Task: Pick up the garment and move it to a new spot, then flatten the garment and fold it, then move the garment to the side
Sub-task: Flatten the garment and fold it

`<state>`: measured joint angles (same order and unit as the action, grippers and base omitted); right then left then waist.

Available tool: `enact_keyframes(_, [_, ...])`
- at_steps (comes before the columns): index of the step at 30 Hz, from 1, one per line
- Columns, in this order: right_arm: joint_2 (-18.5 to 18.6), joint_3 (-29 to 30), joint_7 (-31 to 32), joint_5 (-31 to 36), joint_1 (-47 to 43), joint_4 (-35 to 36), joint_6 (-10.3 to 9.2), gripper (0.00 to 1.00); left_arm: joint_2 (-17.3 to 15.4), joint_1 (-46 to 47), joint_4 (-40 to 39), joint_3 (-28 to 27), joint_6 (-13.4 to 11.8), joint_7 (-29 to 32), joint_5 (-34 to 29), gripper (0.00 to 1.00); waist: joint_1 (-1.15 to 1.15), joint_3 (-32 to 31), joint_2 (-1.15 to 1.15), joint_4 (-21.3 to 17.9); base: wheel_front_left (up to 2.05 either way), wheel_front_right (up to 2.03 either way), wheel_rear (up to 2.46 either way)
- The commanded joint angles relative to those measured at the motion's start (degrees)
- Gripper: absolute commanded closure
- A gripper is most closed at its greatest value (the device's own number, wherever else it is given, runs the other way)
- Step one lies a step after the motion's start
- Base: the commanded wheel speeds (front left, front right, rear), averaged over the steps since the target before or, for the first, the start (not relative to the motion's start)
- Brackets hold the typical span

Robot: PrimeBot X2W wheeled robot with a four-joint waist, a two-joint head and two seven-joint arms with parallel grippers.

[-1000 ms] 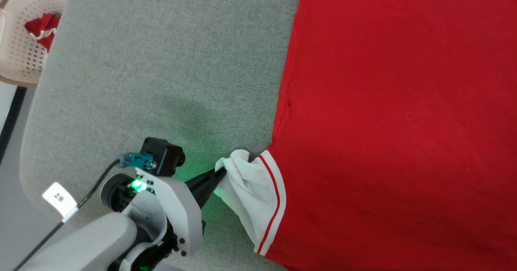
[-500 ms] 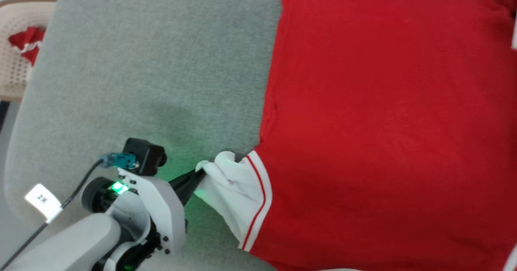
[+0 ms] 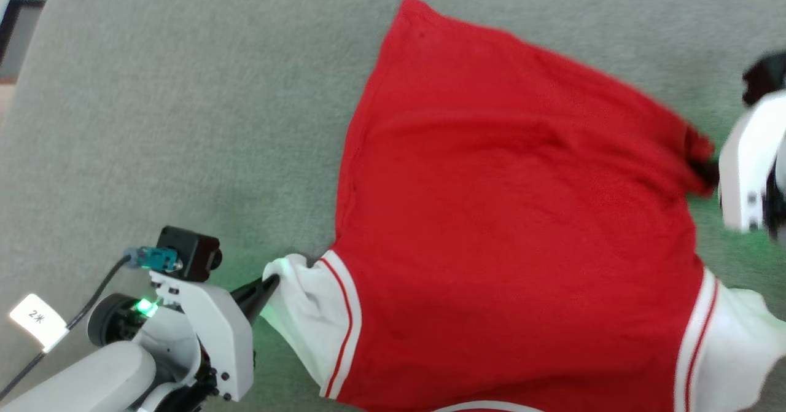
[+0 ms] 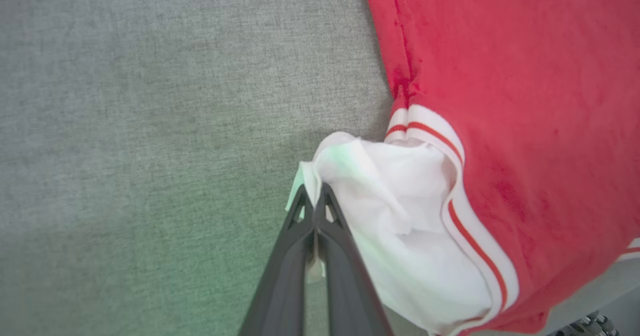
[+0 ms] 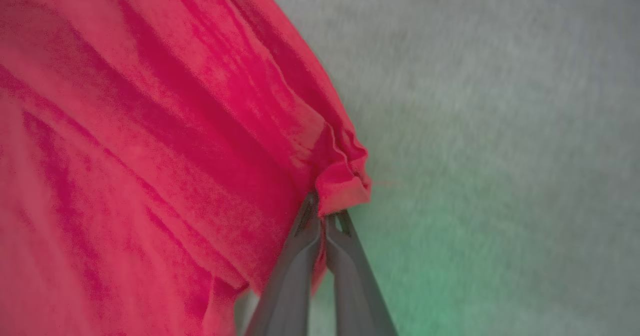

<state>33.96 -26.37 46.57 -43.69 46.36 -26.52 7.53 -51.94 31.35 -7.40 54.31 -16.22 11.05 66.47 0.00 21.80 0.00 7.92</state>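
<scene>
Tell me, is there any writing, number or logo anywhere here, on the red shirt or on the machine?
"2米": on the small white tag fixed to the dark cable at the head view's lower left; the second sign is small, so that reading is unsure.
The garment: no word, number or logo on the side that shows.

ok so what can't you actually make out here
- Head view: the garment runs off the bottom edge, so its near side is cut off.
- Head view: the right end effector is blurred and cut by the right edge.
- Right wrist view: blurred, bunched cloth hides how much is pinched.
</scene>
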Motion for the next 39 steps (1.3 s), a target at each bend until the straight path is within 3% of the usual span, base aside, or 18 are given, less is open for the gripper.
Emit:
enact_keyframes(1, [0.45, -0.44, 1.22, -0.41, -3.71, 0.45, -0.09, 1.0, -0.25, -0.56, -0.19, 0.0, -0.28, -0.03, 0.12, 1.0, 0.0, -3.15, 0.0, -3.09, 0.0, 0.0, 0.0])
enact_keyframes(9, [4.32, 6.9, 7.18, -3.44, -23.76, 16.54, -0.09, 1.0, -1.33, -1.58, -1.06, -0.08, -0.97, 0.16, 0.73, 1.0, 0.0, -5.26, 0.0, -4.87, 0.0, 0.0, 0.0])
enact_keyframes(16, [0.24, 15.3, 8.56, 1.31, -37.89, 22.42, -0.09, 1.0, -1.16, -1.74, -1.14, 0.01, -0.75, -0.02, 0.8, 1.0, 0.0, -5.18, 0.0, -5.09, 0.0, 0.0, 0.0])
enact_keyframes(17, [-0.94, 16.38, 7.73, 2.33, -38.58, 22.78, -0.1, 0.94, -1.11, -1.65, -1.02, 0.07, -0.64, 0.03, 0.74, 1.0, 0.0, -5.17, 0.0, -5.11, 0.0, 0.0, 0.0])
enact_keyframes(18, [-2.16, 17.45, 7.31, 3.33, -39.15, 23.04, -0.1, 0.54, -1.01, -1.59, -0.91, 0.09, -0.59, 0.06, 0.71, 1.0, 0.0, -5.19, 0.0, -5.15, 0.0, 0.0, 0.0])
enact_keyframes(19, [-3.1, 18.21, 7.28, 4.23, -39.58, 23.15, -0.1, 0.0, -0.94, -1.53, -0.84, 0.14, -0.55, 0.11, 0.72, 1.0, 0.0, -5.22, 0.0, -5.17, 0.0, 0.0, 0.0])
enact_keyframes(22, [-5.25, 21.06, 7.96, 5.86, -39.7, 25.58, -0.1, 0.0, -0.84, -1.37, -0.57, 0.18, -0.45, 0.14, 0.64, 1.0, 0.0, -5.33, 0.0, -5.22, 0.0, 0.0, 0.0])
enact_keyframes(32, [-5.97, 28.83, 12.12, 6.47, -35.8, 40.92, -0.09, 0.0, 0.33, -1.46, -0.72, 0.92, -0.07, -0.04, -0.06, 1.0, 0.0, -6.15, 0.0, -3.69, 0.0, 0.0, 0.0])
enact_keyframes(35, [-6.12, 27.46, 9.45, 8.13, -31.49, 42.47, -0.09, 0.0, 0.96, -1.02, -0.82, 1.19, 0.1, -0.08, -0.32, 1.0, 0.0, -5.82, 0.0, -2.57, 0.0, 0.0, 0.0])
enact_keyframes(39, [-6.48, 22.15, 1.22, 10.42, -23.73, 38.99, -0.09, 0.0, 2.03, 0.0, -0.75, 1.52, 0.65, 0.04, -0.9, 1.0, 0.0, -4.77, 0.0, -0.65, 0.0, 0.0, 0.0])
